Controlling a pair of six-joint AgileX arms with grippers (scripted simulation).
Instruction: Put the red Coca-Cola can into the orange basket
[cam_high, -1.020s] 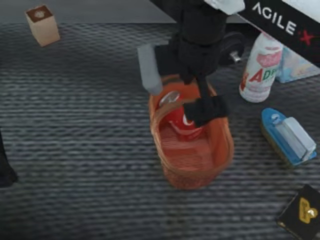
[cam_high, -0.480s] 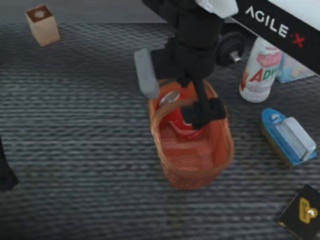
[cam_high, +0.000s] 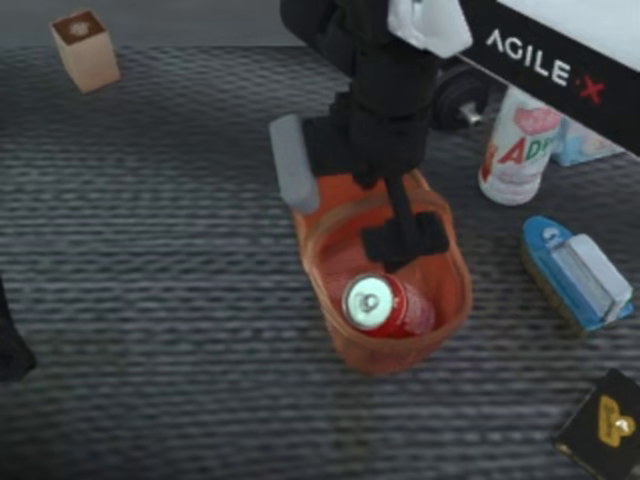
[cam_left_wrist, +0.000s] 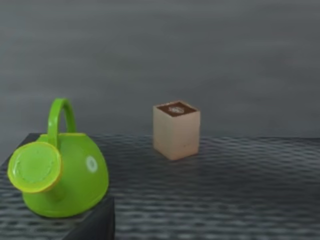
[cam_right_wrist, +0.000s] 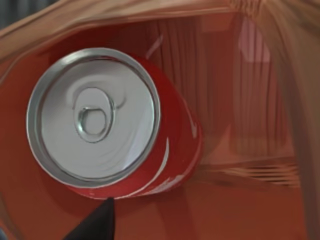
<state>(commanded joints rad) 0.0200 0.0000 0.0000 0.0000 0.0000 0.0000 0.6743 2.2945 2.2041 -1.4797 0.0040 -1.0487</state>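
**Spread fingers above a can lying in the basket**

Spread and empty, the right gripper (cam_high: 350, 210) hangs over the far half of the orange basket (cam_high: 448, 300), one pale grey finger (cam_high: 293, 163) outside the rim and one dark finger (cam_high: 405, 238) over the interior. Below and nearer than these fingers, the red Coca-Cola can (cam_high: 386, 305) sits inside the basket at its near end, apart from both fingers. It leans, its silver top (cam_high: 367, 301) with the pull tab turned upward and its red side sloping toward the basket's right wall. In the right wrist view the can (cam_right_wrist: 120, 125) fills the left and middle of the frame: a bright metal lid ringed by a rim, glossy red body with a thin white streak, resting against the woven orange floor (cam_right_wrist: 240, 200).

Right of the fingers stand a white pink-capped bottle (cam_high: 520, 140) and a blue toy boat (cam_high: 577, 272). Far left sits a tan cube (cam_high: 85, 48). My left gripper is mostly out of view; its wrist camera faces a green watering can (cam_left_wrist: 57, 167).
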